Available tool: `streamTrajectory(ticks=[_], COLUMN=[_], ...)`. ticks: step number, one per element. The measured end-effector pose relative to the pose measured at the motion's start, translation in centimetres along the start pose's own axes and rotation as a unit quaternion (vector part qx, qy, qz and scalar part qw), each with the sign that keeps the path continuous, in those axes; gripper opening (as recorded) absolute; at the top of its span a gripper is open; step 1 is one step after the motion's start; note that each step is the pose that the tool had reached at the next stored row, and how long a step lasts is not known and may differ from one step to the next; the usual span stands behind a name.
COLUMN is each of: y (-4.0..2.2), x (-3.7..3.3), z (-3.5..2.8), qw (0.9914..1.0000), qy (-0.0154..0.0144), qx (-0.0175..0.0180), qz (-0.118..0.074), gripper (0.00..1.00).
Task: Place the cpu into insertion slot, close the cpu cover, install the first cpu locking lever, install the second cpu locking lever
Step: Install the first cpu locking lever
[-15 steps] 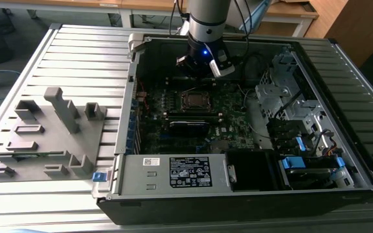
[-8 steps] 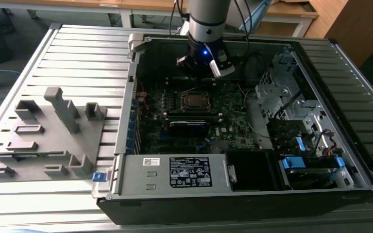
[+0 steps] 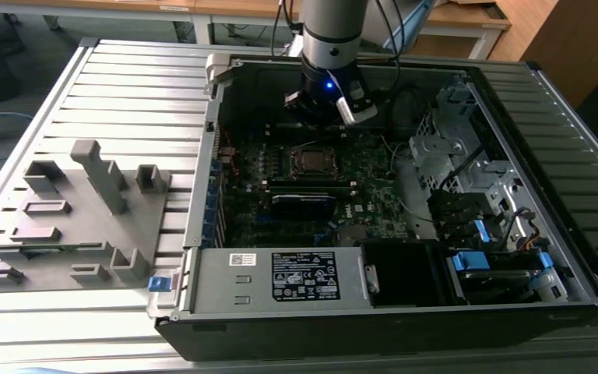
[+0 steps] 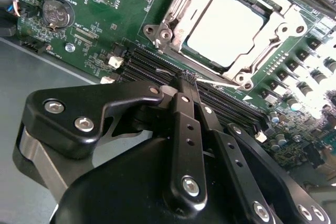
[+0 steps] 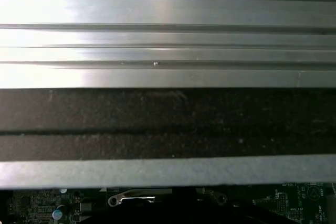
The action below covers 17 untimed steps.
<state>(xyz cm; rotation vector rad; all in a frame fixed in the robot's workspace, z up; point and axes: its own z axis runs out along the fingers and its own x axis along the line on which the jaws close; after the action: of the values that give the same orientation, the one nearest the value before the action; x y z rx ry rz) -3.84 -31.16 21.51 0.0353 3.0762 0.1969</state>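
Observation:
The cpu lies flat in the insertion slot on the green motherboard, its pale metal top showing through the cut-out of the cpu cover. The cover lies down around the chip. My gripper hangs a little above the long black memory slots beside the socket, with its black fingers shut together and nothing between them. In the exterior view the gripper is inside the open computer case, just beyond the socket. A thin silver lever piece shows at the board's edge in the first wrist view.
The open case lies on a ribbed aluminium table. A grey fixture block stands at the exterior view's left. Drive cages and blue clips fill the case's right side, and a power supply sits at the front.

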Motion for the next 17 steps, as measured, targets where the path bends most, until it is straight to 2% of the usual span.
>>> streamTrajectory(ticks=[5, 11, 17], y=[-0.01, -0.02, -0.03], x=[0.01, 0.03, 0.04], z=[0.06, 0.11, 0.18], qw=[0.99998, 0.99982, 0.99907], qy=[-0.0068, -0.0108, -0.0140], qx=[-0.0002, 0.0008, 0.0025], qz=[0.000, 0.015, 0.041], gripper=[0.11, 0.11, 0.11])
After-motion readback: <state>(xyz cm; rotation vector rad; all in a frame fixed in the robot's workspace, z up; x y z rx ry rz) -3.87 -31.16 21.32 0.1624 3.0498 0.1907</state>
